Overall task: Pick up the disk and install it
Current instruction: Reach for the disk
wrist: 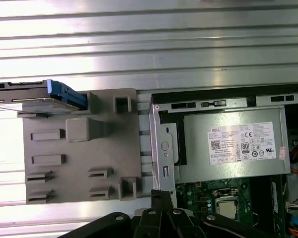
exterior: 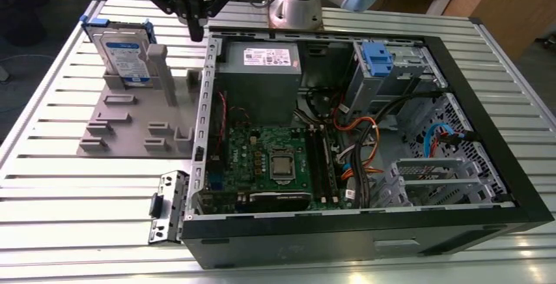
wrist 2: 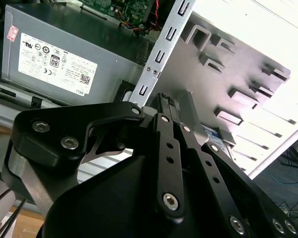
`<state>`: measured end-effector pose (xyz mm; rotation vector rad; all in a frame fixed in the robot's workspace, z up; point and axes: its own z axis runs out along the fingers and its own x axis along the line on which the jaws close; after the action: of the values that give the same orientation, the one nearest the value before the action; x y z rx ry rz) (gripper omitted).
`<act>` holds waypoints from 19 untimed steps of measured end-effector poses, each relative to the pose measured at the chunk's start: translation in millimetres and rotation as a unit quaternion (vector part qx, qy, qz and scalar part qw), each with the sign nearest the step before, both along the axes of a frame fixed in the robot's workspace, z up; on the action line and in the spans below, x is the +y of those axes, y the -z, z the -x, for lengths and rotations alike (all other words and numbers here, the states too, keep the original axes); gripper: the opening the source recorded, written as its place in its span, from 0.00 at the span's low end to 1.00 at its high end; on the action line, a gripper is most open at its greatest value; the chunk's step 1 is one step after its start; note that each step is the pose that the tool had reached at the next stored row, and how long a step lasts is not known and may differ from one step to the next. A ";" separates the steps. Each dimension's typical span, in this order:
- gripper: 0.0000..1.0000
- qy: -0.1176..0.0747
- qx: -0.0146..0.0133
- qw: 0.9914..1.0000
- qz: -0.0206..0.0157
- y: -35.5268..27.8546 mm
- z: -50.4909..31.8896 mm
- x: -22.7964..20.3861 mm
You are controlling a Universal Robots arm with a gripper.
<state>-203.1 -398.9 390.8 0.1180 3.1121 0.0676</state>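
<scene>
**Exterior view:** Your gripper (exterior: 198, 34) is hanging fingers-down over the case (exterior: 486, 167), just above the wall bordering the rack (exterior: 130, 127). Its fingers are looking pressed together, with nothing between them. The disk (exterior: 124, 55) is standing on end in the rack's far slot, with its label facing this camera and its long axis upright. It is sitting to the exterior view's left of the gripper and lower, near but clearly apart. That sideways offset is the relation to watch. The arm (exterior: 300, 0) is rising behind the case, with its wrist turned so the tool is pointing straight down at the table (exterior: 61, 193).

**Second wrist view:** You are looking along the fingers. The gripper (wrist 2: 164, 98) is tapering to a single tip, so it is reading as closed and empty. Beyond it the case wall (wrist 2: 161, 49) is running between the power supply (wrist 2: 49, 59) on one side and the rack (wrist 2: 238, 54) on the other.

**First wrist view:** Looking down, the disk (wrist: 35, 94) is showing edge-on as a thin strip with a blue frame, sitting at the rack's (wrist: 79, 163) outer corner. Its top edge is running square to the case wall (wrist: 161, 148). The gripper (wrist: 161, 194) is sitting beside that wall, with the rack lying between it and the disk. The power supply (wrist: 233, 148) is lying just inside the wall.
</scene>
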 end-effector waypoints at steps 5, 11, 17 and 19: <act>0.10 0.000 0.000 1.000 0.000 1.3 2.7 0.0; 0.10 0.000 0.000 1.000 0.000 2.8 6.6 0.1; 0.10 0.000 0.000 1.000 0.000 4.6 12.5 1.6; 0.10 0.000 0.000 1.000 0.000 5.4 15.3 3.1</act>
<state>-218.4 -395.9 385.3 0.1179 3.1121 0.0677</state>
